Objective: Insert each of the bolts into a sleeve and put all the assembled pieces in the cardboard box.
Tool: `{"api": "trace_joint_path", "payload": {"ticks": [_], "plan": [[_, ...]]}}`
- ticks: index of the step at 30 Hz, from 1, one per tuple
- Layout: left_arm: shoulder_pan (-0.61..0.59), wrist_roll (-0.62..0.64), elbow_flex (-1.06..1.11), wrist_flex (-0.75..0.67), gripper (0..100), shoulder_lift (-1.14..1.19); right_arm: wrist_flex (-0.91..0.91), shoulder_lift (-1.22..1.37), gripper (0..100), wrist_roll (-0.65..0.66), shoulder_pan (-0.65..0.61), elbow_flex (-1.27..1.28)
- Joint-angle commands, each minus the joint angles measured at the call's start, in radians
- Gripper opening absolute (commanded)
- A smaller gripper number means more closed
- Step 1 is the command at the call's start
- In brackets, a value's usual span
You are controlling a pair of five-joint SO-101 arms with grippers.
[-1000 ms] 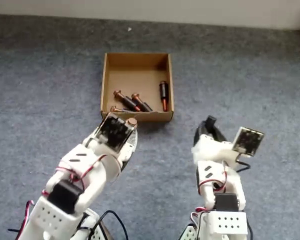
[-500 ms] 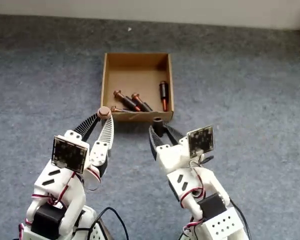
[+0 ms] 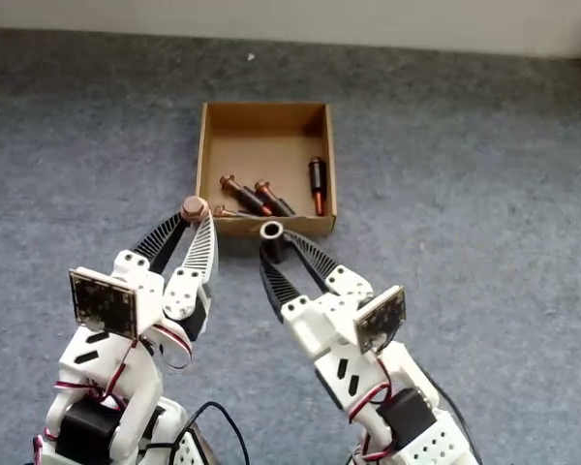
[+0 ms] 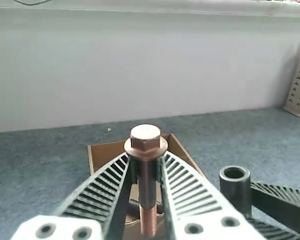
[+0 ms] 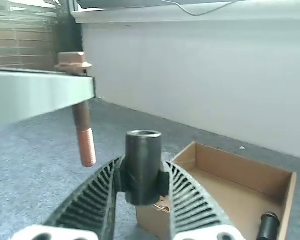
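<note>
Copper-toned bolt (image 4: 146, 144) stands upright, head up, its shank clenched between the fingers of the left gripper (image 3: 195, 221). The threaded end hangs free below, presumably so the tip can enter a bore. The right gripper (image 3: 276, 244) grasps the black sleeve (image 5: 143, 160) round its lower body, leaving the mouth up and uncovered to take the bolt from above. Both are held above grey carpet (image 3: 484, 174), just before the near wall of the box (image 3: 202, 155). Bolt and sleeve are side by side, apart, axes not yet lined up. Assembled pieces (image 3: 244, 197) lie flat in the box. Judgement: mating step in hand. The tip must first centre over the bore, and a tilted shank could catch the sleeve's rim.
</note>
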Motion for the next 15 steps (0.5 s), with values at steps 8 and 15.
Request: {"api": "trace_joint_path", "payload": {"ticks": [8, 15], "plan": [[-0.001, 0.133, -0.16, -0.035, 0, -0.013, 0.05, -0.024, 0.5, 0.063, -0.128, 0.133], [0.001, 0.206, -0.173, -0.037, 0, -0.013, 0.082, -0.024, 0.5, 0.063, -0.179, 0.133]]}}
